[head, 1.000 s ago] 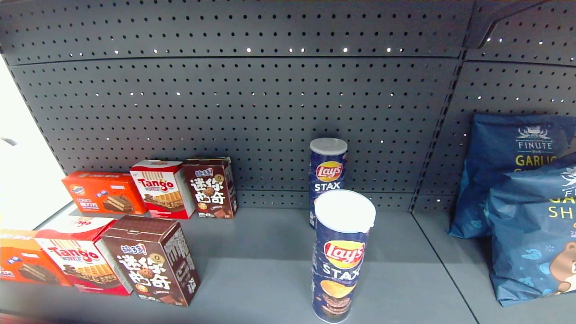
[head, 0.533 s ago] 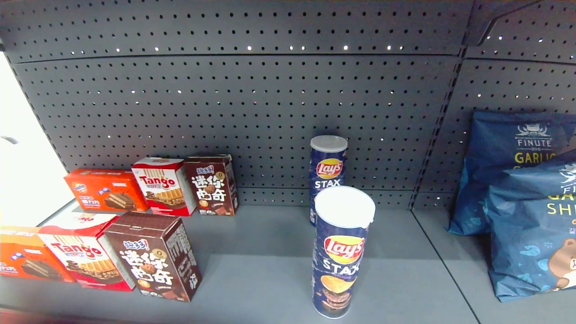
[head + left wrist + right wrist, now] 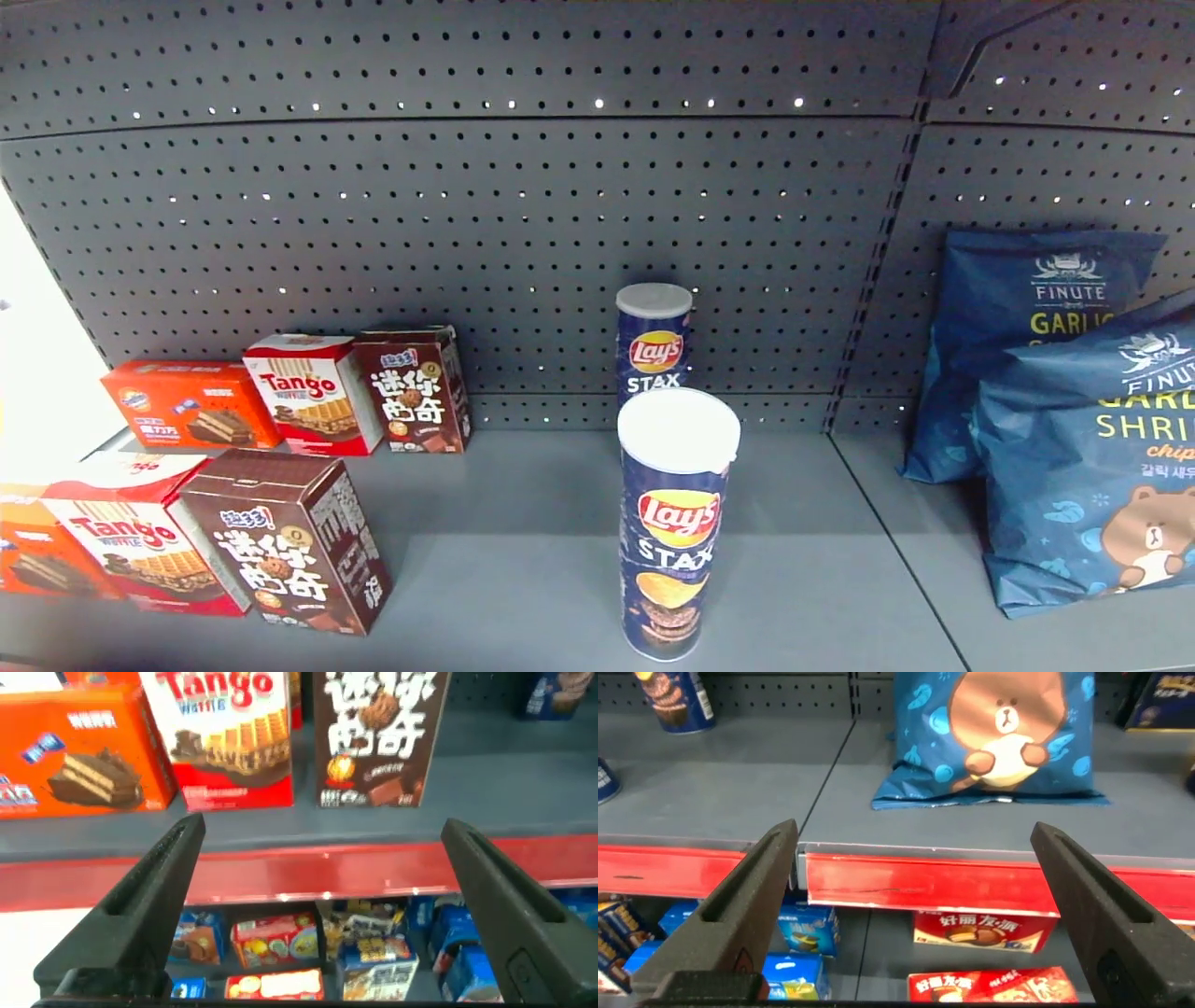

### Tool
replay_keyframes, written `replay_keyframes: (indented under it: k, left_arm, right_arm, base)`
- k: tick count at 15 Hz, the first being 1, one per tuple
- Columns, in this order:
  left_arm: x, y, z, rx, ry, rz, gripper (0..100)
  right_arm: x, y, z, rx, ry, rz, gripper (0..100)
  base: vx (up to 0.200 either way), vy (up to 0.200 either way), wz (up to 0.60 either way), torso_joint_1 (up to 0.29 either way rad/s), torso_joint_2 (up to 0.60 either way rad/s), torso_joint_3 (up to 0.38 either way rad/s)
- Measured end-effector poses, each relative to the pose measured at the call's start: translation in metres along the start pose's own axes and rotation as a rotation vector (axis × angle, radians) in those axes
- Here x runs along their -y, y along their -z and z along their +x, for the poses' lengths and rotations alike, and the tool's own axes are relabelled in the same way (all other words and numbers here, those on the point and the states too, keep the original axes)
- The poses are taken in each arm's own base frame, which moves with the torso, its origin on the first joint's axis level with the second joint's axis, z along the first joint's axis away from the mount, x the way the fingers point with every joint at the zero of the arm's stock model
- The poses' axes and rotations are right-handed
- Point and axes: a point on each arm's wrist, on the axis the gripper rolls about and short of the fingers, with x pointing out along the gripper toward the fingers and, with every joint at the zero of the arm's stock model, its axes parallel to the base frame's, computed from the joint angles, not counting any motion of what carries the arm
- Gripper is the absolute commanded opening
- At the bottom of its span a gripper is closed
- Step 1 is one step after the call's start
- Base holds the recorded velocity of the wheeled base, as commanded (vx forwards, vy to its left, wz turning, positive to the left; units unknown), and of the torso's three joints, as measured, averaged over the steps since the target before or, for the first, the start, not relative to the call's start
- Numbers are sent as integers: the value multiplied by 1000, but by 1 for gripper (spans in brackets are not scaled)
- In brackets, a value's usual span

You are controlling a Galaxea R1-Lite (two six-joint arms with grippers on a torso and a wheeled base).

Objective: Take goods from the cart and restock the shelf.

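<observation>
Two tall blue chip cans stand on the grey shelf (image 3: pixel 523 560), one at the front (image 3: pixel 674 523) and one behind it (image 3: pixel 653 345) against the pegboard. My left gripper (image 3: pixel 322 826) is open and holds nothing; it hangs before the shelf's red front edge (image 3: pixel 327 873), facing the orange box (image 3: pixel 75 747), the red wafer box (image 3: pixel 224 737) and the brown cookie box (image 3: pixel 378 737). My right gripper (image 3: pixel 915 831) is open too and holds nothing, level with the red edge (image 3: pixel 924 877) in front of a blue bear-print bag (image 3: pixel 994 737).
At the shelf's left stand two rows of boxes, front (image 3: pixel 280 541) and back (image 3: pixel 313 392). Blue snack bags (image 3: pixel 1083 467) fill the right bay past a divider seam. A lower shelf holds several packs (image 3: pixel 318 952). Bare shelf floor lies between the boxes and the cans.
The whole head view has shifted a little, so the camera moved; the goods on the shelf kept their places.
</observation>
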Motion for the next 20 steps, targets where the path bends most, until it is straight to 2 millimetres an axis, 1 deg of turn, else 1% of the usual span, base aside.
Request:
replay_keyframes:
  k: [20]
  left_arm:
    - [0, 0, 0, -1, 1, 0, 100]
  right_arm:
    - [0, 0, 0, 0, 0, 0, 100]
  base:
    - [0, 0, 0, 0, 0, 0]
